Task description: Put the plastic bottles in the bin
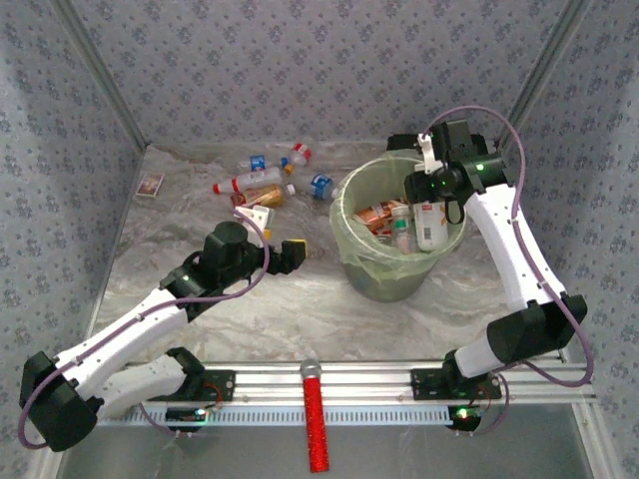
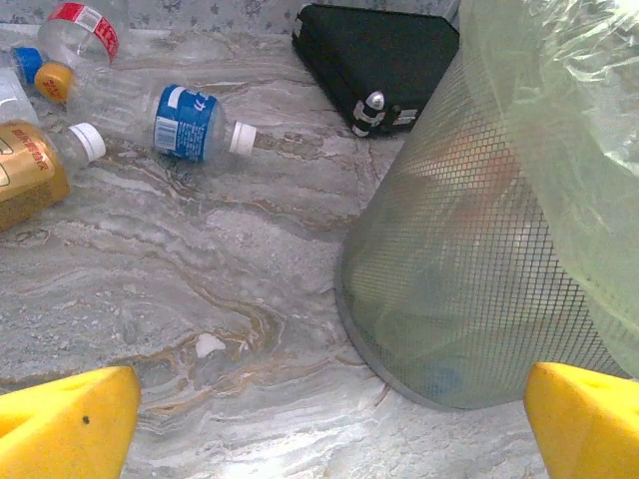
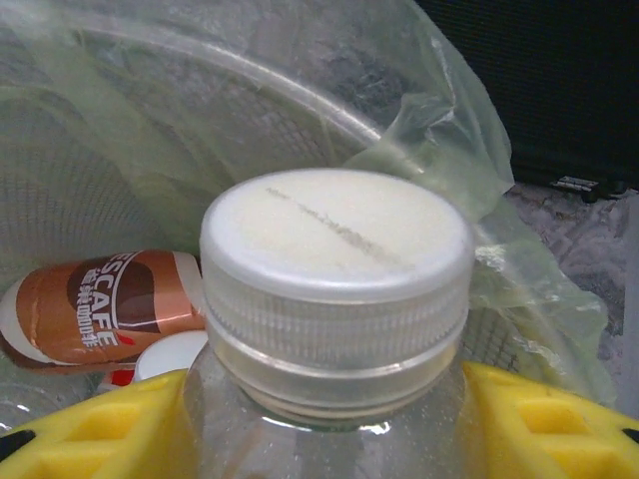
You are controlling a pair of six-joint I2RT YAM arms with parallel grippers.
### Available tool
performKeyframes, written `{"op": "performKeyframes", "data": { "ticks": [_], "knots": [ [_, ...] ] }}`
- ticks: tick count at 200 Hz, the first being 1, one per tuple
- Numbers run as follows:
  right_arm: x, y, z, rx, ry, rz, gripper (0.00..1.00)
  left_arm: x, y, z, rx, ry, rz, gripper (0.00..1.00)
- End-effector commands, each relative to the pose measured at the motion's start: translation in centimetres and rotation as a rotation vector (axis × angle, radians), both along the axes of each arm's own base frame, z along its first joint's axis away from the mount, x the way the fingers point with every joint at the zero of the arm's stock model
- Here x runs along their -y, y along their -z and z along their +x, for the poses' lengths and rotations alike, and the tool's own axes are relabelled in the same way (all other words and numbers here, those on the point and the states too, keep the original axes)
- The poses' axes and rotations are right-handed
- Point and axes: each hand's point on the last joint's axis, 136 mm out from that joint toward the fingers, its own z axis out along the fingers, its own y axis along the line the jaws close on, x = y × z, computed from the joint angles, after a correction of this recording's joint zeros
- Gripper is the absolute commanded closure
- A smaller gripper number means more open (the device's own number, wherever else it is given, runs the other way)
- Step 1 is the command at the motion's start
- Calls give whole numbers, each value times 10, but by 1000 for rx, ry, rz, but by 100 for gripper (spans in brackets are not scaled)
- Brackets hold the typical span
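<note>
**Right gripper** [image 3: 324, 424]: opening to release a clear white-capped bottle [image 3: 334, 239] at the mouth of the bin [image 3: 150, 130].

**Bin contents:** a brown-labelled bottle [image 3: 100, 304] lying on its side, among others.

**Left gripper** [image 2: 329, 429]: fingers wide apart and empty, well above the surface [image 2: 200, 279], near the bin's mesh wall.

**Loose on the surface:** a blue-labelled bottle [image 2: 185, 122] and a copper-orange bottle [image 2: 25, 170], both lying down, with more beyond them.

**Black case** [image 2: 384, 60]: just behind the bin.
</note>
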Motion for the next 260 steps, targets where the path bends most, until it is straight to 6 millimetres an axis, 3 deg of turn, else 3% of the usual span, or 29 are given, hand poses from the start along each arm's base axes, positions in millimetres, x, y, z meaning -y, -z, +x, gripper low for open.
{"op": "performKeyframes", "data": {
  "ticks": [1,17,37,62,96,125,164,183,203,260],
  "knots": [
    [-6,0,-20,-86,-1,2,36,-2,-4,1,13,-11,-10,2],
    [-6,-20,-22,-56,-1,-7,27,-5,-3,1,13,-19,-12,2],
    [-6,-40,-24,-18,-6,-24,24,-7,-4,1,16,-23,-19,2],
    [-8,-42,-22,-27,-17,-29,27,-8,-3,0,14,-24,-16,2],
    [-16,-23,-9,-74,-38,-40,44,-11,-3,-1,15,-30,-19,2],
    [-25,12,-10,-153,-52,-44,55,-14,-4,-1,17,-36,-22,2],
    [-22,58,-12,-231,-28,-62,59,-16,-3,-1,12,-41,-19,2],
    [-24,65,-12,-240,-22,-54,60,-18,-2,1,7,-52,-19,2],
    [-25,51,-10,-210,-27,-38,60,-21,1,4,-9,-66,-9,2],
    [-31,-33,-14,-20,-56,39,53,-49,20,28,-119,-204,32,2]
  ]
}}
